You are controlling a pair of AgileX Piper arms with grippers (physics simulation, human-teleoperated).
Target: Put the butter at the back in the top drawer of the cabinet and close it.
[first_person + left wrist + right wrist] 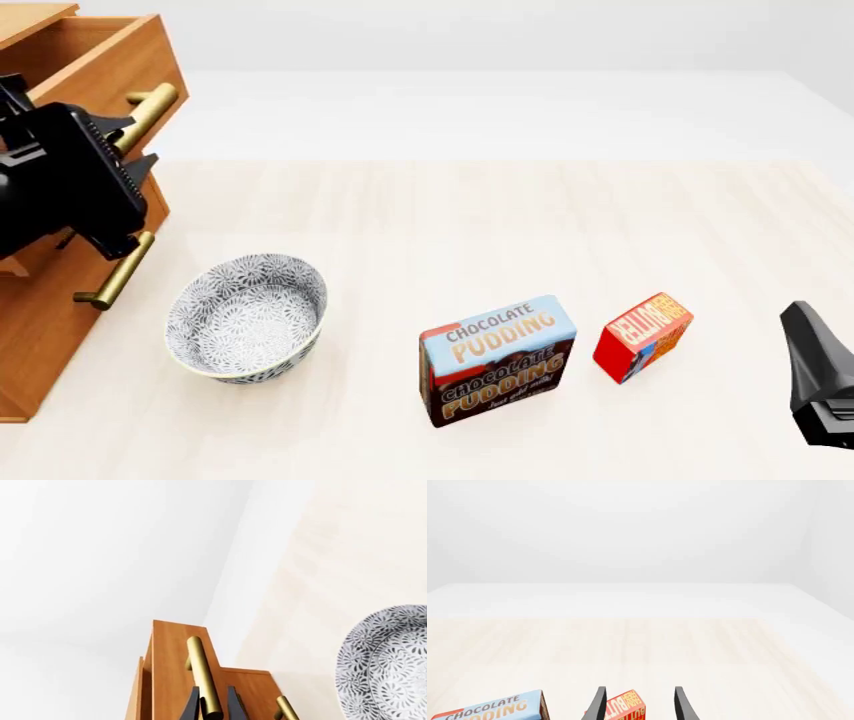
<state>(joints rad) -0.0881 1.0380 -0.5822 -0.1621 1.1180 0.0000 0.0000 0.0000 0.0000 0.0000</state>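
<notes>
Front view: bowl (246, 318) and pudding box (498, 360) sit between cabinet (67, 300) and butter (643, 335).

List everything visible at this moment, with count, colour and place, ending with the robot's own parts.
cabinet: one, brown wood, table's far left.
top drawer: one, light-wood interior, pulled out at the cabinet's top.
brass handles: two showing across the views, on the drawer fronts.
bowl: one, white with grey floral pattern, right of the cabinet.
Chocolate Pudding box: one, blue and brown, centre front.
butter: one, red with white lettering, right of the pudding box.
table: one, pale wood.
left gripper: black, fingers either side of the top drawer's handle.
right gripper: black, open, butter in line between its fingers.
</notes>
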